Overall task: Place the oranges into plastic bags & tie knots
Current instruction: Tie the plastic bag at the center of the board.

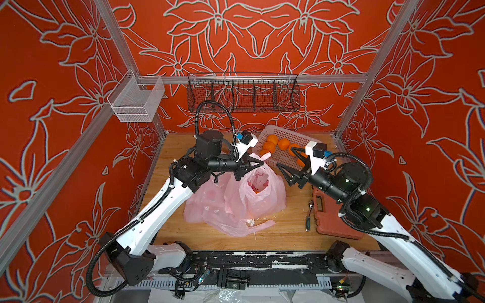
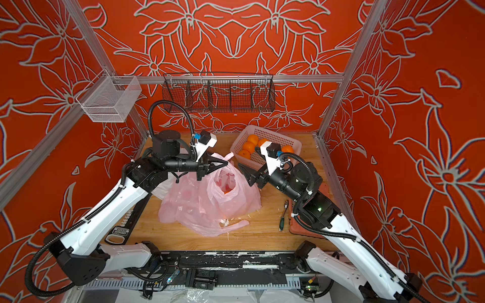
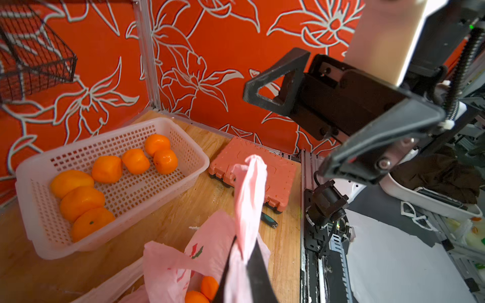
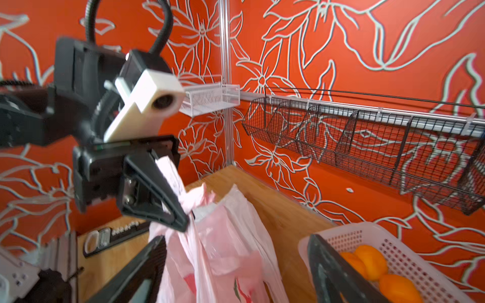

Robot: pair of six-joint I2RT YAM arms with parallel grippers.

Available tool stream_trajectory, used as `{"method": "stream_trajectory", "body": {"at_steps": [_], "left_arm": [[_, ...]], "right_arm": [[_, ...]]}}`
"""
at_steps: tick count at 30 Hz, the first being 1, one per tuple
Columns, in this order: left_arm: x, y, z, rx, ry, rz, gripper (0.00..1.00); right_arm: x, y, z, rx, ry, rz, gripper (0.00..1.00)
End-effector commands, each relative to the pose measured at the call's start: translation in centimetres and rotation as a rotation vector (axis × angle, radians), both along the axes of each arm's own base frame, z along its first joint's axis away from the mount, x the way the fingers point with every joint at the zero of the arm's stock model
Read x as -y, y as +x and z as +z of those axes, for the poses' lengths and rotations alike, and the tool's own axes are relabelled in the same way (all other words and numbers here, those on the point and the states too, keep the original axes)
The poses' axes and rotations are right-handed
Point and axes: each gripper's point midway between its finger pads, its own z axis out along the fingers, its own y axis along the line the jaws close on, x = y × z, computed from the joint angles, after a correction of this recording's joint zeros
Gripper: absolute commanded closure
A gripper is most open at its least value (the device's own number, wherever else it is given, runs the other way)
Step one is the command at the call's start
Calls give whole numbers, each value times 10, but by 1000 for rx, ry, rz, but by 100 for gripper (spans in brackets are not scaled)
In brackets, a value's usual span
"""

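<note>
arms (image 1: 154, 210): white shells, black joints | cables (image 4: 168, 23): black corrugated | right claw (image 1: 284, 156): black, triangular

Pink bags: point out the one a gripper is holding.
The upright pink bag with oranges inside: the left gripper is shut on its handle. The other pink bag lies slack on the table, ungripped.

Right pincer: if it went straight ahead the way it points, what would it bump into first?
The open right pincer would most likely meet the pink bag first. The bag hangs straight ahead of it, though how far away is hard to judge.
</note>
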Motion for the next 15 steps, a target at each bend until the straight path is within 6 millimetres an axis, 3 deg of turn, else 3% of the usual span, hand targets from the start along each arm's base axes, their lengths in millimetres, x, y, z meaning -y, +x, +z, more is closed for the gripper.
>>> {"method": "stream_trajectory", "body": {"at_steps": [1, 6, 12, 15], "left_arm": [[-4, 6, -12, -138, 32, 70, 100], [-8, 18, 0, -202, -16, 153, 100], [-8, 32, 0, -297, -36, 197, 100], [-10, 37, -2, -336, -44, 225, 100]], "right_arm": [[0, -10, -14, 114, -150, 28, 6], [-14, -15, -29, 158, -247, 117, 8], [-24, 2, -35, 266, -324, 5, 6], [-38, 3, -36, 357, -369, -7, 5]]}}
